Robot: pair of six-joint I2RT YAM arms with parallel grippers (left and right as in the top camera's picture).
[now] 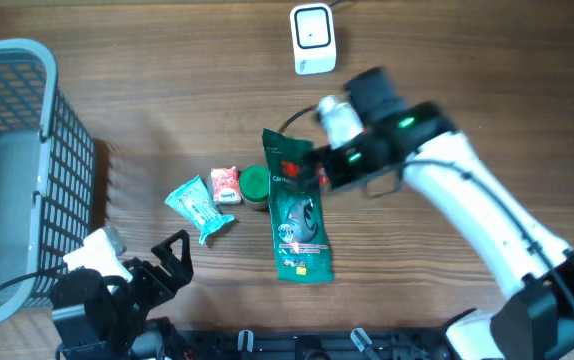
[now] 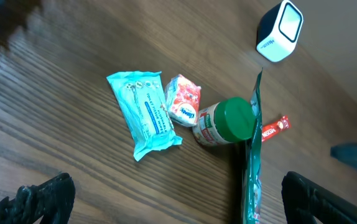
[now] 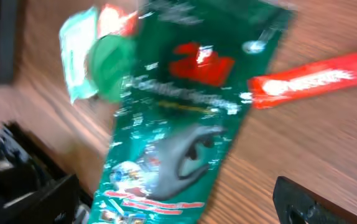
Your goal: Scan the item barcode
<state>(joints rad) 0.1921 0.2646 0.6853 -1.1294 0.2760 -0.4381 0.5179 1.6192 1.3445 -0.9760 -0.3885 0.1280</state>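
Looking down, we see the wooden counter point(image 1: 167, 60) with a tall grey mesh basket point(image 1: 67, 200) at its left edge. The white right arm point(image 1: 487, 210) reaches in from the lower right. Its gripper point(image 1: 317, 170) hangs over the far end of the green packet point(image 1: 297, 225), fingers spread and clamped on nothing. That packet lies mid-counter, well apart from the white scanner point(image 1: 313, 38); whether it rests flat we cannot tell. Our left gripper point(image 2: 178, 180) hovers near the front edge, jaws apart, empty. Left of the packet lie a teal wipes pack point(image 1: 199, 205), a green-lidded jar point(image 1: 255, 187) against the packet's edge and a small red-and-white pouch point(image 1: 226, 184). A red stick sachet point(image 2: 275, 128) lies on the packet's other side.
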